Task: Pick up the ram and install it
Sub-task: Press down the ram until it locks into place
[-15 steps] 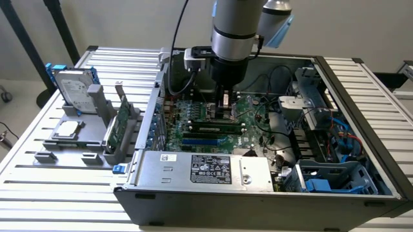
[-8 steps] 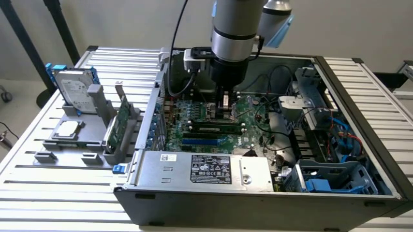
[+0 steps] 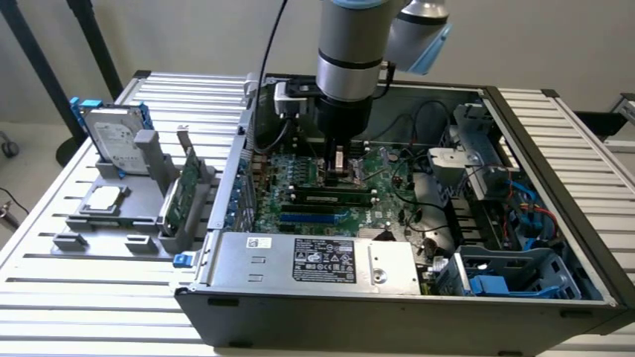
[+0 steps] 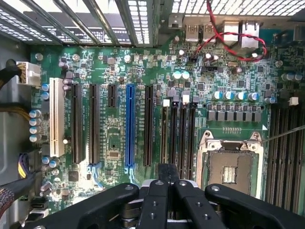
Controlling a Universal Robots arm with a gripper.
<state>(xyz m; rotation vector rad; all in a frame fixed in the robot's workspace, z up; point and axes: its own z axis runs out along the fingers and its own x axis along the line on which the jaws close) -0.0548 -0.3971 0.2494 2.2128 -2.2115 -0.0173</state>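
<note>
Hovering: the gripper (image 3: 340,165) hangs low inside the open computer case (image 3: 555,223), over the motherboard (image 4: 114,71).
Hand state: fingers (image 4: 167,183) pressed together, nothing visibly between them.
Ram: a long green stick (image 3: 328,199) lies lengthwise among the memory slots, just below the gripper in the exterior view; whether it is fully latched cannot be told.
Progress: judging from this, the stick is already at the slots and the gripper has no hold on it; seating looks near done or done.
Counts: one arm, one gripper, one ram stick seen; one blue expansion slot (image 4: 129,126), one white slot (image 4: 56,117), one empty CPU socket (image 4: 230,164).
Outside the case: one hard drive (image 3: 107,132) and one expansion card (image 3: 178,197) stand in a grey holder.
</note>
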